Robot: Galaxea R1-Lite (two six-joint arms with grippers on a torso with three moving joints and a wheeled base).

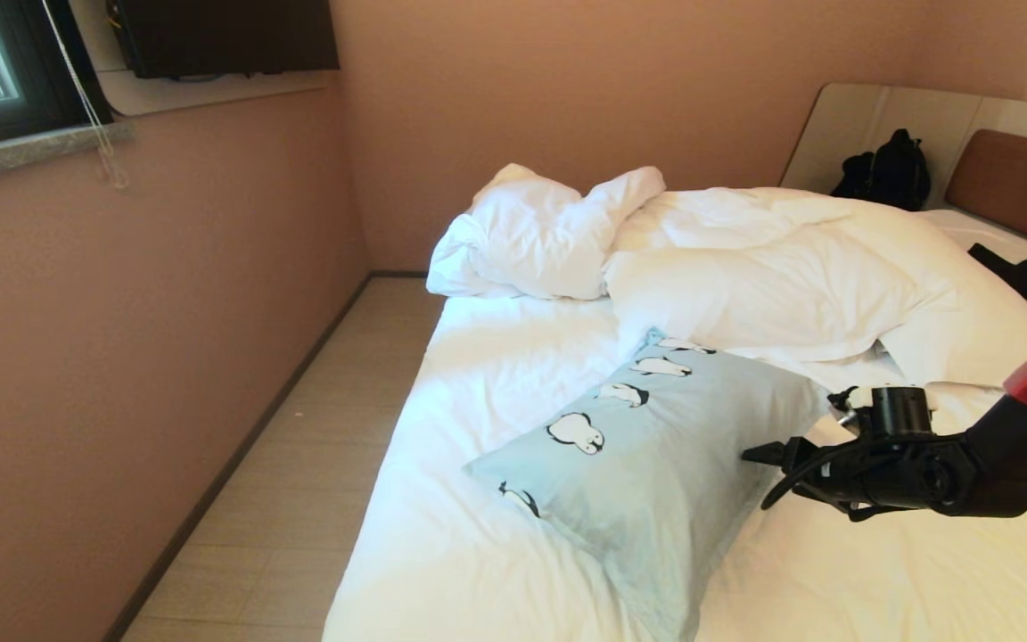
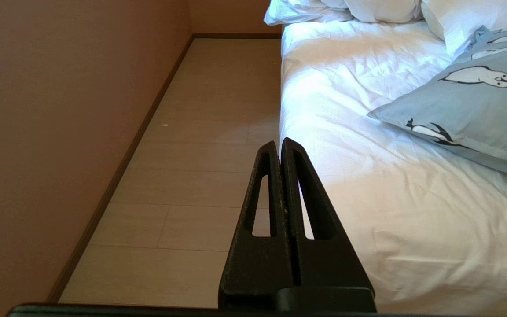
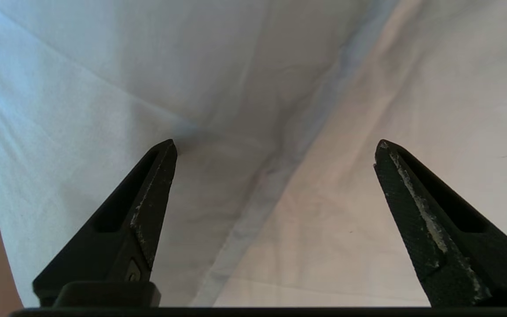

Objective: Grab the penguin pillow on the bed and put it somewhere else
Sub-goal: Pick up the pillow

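A: Bed (image 1: 496, 374) first; white sheet, rumpled white duvet (image 1: 772, 276) heaped toward the brown headboard (image 1: 1022, 183); tan floor (image 1: 299, 464) and wall alongside.

B: Where is the penguin pillow (image 1: 656, 455)?

A: Lying diagonally on the sheet near the bed's foot; its far end touches the duvet.

B: And the arms?

A: Right end effector (image 1: 759, 455) hovers at the pillow's right edge, released, fingers spread wide with nothing between them; left end effector (image 2: 278, 147) sits beside the bed over the floor, clenched on nothing.
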